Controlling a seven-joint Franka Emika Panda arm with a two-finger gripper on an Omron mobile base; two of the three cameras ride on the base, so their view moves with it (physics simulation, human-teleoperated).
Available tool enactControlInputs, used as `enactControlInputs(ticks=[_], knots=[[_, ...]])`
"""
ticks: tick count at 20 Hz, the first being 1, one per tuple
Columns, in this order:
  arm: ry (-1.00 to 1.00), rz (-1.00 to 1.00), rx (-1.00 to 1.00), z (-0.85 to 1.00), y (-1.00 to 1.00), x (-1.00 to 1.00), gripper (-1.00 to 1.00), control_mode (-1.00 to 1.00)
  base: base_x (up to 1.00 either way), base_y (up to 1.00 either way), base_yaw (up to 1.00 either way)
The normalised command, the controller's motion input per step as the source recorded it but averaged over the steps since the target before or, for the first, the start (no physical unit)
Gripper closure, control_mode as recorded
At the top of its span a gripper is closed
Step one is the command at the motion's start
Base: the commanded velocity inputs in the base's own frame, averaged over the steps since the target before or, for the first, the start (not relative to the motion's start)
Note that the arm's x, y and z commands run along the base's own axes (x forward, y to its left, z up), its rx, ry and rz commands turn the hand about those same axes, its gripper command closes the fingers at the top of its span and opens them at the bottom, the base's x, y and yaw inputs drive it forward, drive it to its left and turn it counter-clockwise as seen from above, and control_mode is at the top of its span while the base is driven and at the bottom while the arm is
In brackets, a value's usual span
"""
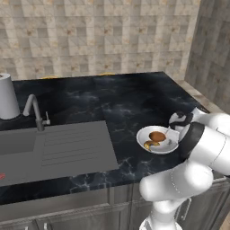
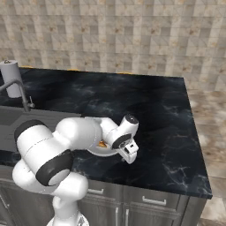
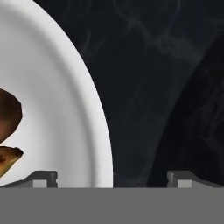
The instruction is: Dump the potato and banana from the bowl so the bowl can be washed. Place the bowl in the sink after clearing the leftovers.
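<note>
The potato (image 1: 157, 136) and the banana (image 1: 150, 144) are seen lying together inside the bowl (image 1: 170, 146), which is set on the black counter (image 1: 117, 99) near its front edge, right of the sink (image 1: 54, 150). The gripper (image 3: 112, 179) is held low over the bowl's right rim, which passes between its widely parted fingertips (image 3: 43, 178); nothing is gripped. A paper towel roll (image 1: 8, 96) is seen beside the faucet (image 1: 35, 110).

Bare black marble counter (image 1: 121, 96) lies open between the shallow white bowl (image 1: 168, 144) and the grey recessed sink (image 1: 18, 143); the curved grey faucet (image 1: 35, 110) stands behind the basin.
</note>
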Motion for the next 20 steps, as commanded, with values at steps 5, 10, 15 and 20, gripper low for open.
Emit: enactControlInputs(ticks=[5, 10, 15, 20], knots=[[0.0, -0.04, 0.0, -0.14, 0.0, 0.27, -1.0, -1.0, 0.0, 0.0, 0.0], [0.0, -0.02, 0.0, -0.16, 0.08, 0.35, 1.0, -1.0, 0.0, 0.0, 0.0], [0.0, 0.0, 0.0, 0.0, 0.01, 0.03, 1.0, -1.0, 0.0, 0.0, 0.0], [-0.02, 0.0, 0.0, 0.0, 0.0, -0.06, 1.0, -1.0, 0.0, 0.0, 0.0]])
